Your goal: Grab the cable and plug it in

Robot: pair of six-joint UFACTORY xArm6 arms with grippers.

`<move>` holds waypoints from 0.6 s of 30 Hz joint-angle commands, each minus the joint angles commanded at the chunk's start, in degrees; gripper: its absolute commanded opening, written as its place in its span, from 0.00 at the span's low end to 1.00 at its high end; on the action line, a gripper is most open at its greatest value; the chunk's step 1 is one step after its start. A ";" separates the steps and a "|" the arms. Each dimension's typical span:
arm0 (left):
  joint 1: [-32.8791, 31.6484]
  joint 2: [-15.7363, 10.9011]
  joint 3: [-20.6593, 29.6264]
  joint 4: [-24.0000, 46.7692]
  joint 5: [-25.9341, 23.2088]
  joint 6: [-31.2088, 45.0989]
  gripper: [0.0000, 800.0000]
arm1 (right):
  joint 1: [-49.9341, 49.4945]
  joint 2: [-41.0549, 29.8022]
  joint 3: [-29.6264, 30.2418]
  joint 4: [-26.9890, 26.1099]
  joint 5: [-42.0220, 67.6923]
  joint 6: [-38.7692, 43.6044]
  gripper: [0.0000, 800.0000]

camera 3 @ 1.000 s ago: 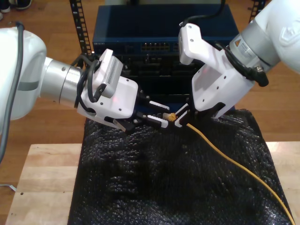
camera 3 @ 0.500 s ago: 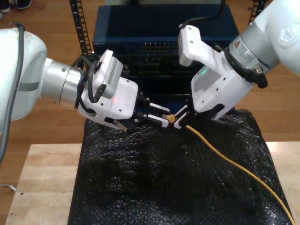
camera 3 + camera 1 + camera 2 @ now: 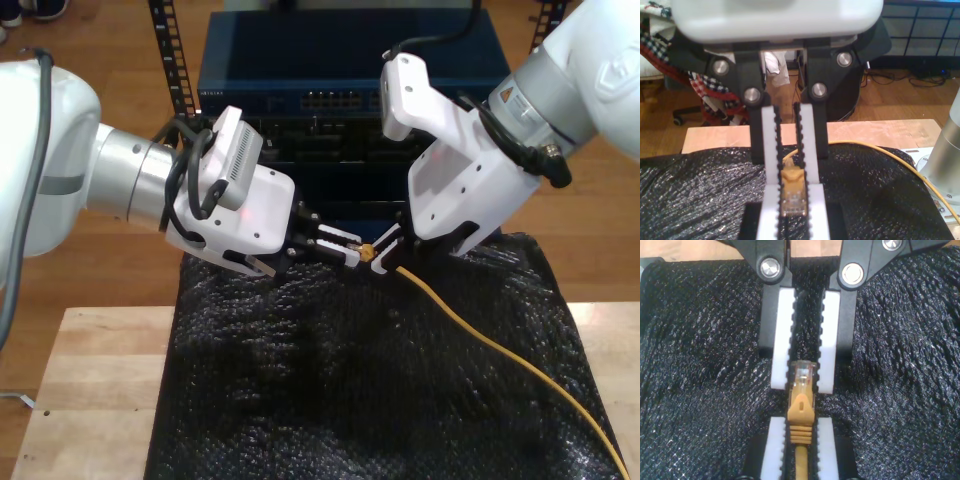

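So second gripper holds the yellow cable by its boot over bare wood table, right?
No: a black crinkled mat lies under it, not bare wood, per the exterior view. My second gripper does hold the yellow cable by its boot.

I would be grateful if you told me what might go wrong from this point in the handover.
1. My first gripper and my second gripper meet nose to nose on the cable end. If my second lets go before my first pinches firmly, the plug may drop.
2. My first gripper's fingers flank the clear plug tip; squeezing there might crush its latch.
3. The cable trails across the black mat, so it may drag.
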State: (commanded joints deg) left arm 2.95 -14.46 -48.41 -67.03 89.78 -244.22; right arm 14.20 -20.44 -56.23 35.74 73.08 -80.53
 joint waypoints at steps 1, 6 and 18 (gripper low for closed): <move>0.00 0.00 0.00 0.00 0.00 -0.09 0.01 | 0.00 0.00 0.00 0.09 0.00 0.00 0.14; 0.00 0.00 -0.18 0.00 0.26 -0.09 0.00 | -0.09 0.00 -0.26 0.26 0.35 -0.09 0.63; 1.67 2.11 -0.62 -0.79 4.84 -2.81 0.00 | -0.62 -1.32 -0.88 0.35 0.09 -0.35 0.99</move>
State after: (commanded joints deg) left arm 4.62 -12.35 -49.02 -67.82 94.62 -247.03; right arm 13.58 -21.76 -57.11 36.09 73.16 -80.88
